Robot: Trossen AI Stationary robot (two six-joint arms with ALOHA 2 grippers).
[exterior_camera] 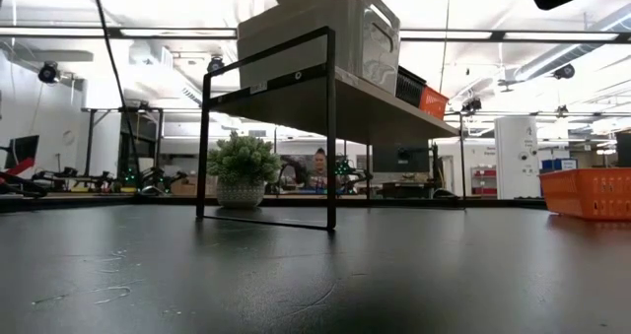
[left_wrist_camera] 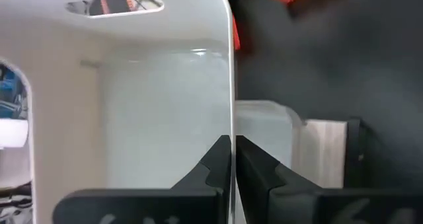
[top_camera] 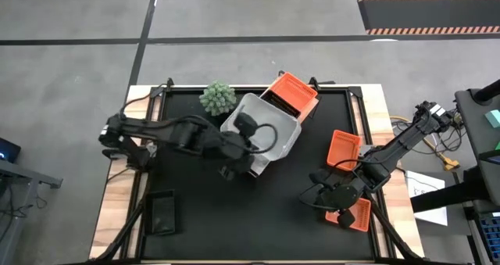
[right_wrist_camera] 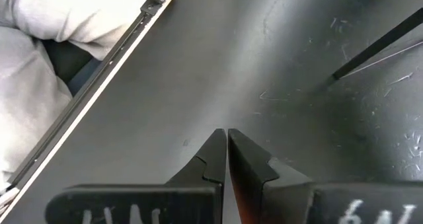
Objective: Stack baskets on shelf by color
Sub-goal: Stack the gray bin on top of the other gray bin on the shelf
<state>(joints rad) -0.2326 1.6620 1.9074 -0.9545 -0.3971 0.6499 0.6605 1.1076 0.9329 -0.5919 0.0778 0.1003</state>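
1. Because your left end effector (left_wrist_camera: 232, 159) is pinched on the thin side wall of the white basket (top_camera: 262, 124), fingers closed with the rim between them, the basket hangs from one edge. That rim grip leaves the base free, which I judge suits lowering it onto others.
2. The white basket sits over the near end of the shelf (exterior_camera: 365, 102). The left wrist view shows a second pale basket (left_wrist_camera: 264, 128) below and beside the held one, so you look to be lining up a white-on-white stack; whether the two touch I cannot tell.
3. Farther along the shelf, a black basket (exterior_camera: 409, 85) and an orange basket (top_camera: 291, 93) sit at the far end, which keeps the colours apart.
4. Your right end effector (right_wrist_camera: 227, 159) hovers above the bare worktop (right_wrist_camera: 277, 72) at the right side, fingers all but shut; a sliver of orange shows between them, but I cannot tell what it is.
5. Two more orange baskets, one (top_camera: 344, 148) flat on the worktop and one (top_camera: 355, 214) near the front edge, lie beside the right arm, probably staged within its reach.
6. A further black basket (top_camera: 162, 210) waits at the front left, and the small green plant (top_camera: 217, 98) stands just beside the shelf, so watch your clearance there.
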